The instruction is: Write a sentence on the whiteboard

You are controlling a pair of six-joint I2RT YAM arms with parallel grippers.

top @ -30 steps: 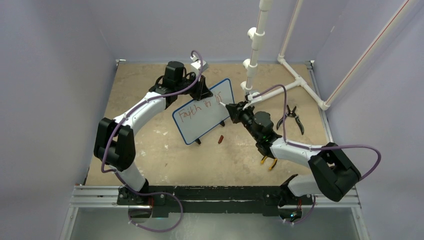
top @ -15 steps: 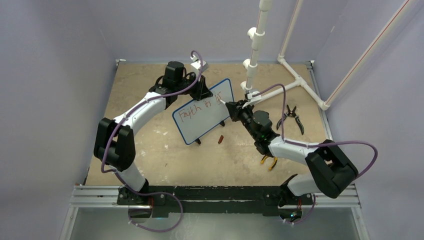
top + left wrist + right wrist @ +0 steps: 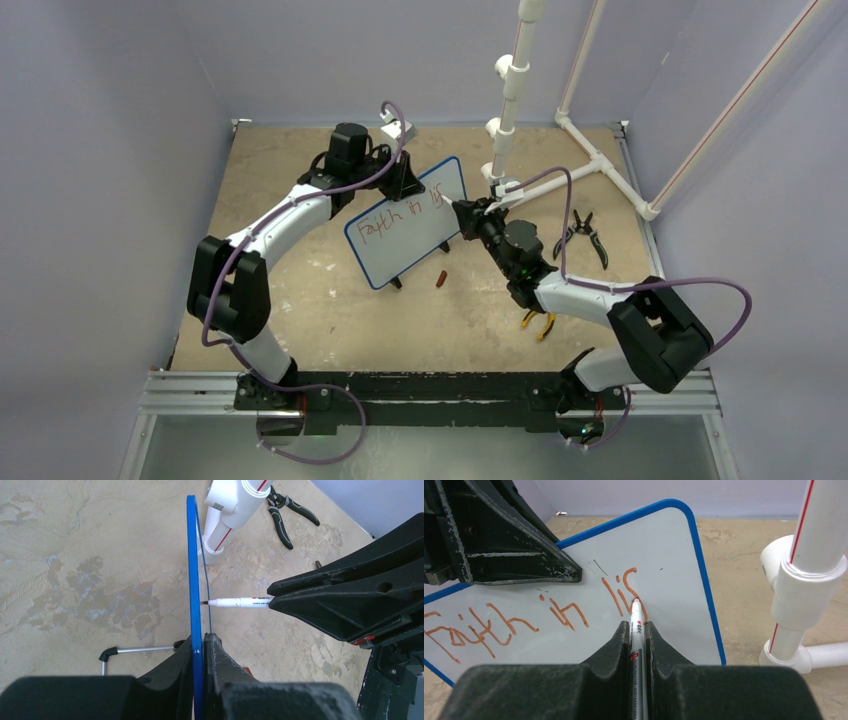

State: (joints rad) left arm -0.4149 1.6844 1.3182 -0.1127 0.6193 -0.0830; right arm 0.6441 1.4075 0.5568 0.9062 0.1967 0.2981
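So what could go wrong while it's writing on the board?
Two things, maybe. The marker pushes sideways on the whiteboard, which the left pincer grips by just one edge, so a hard push might tip or twist it. Also, the sentence ends close to the blue rim, so this line may run out of room.
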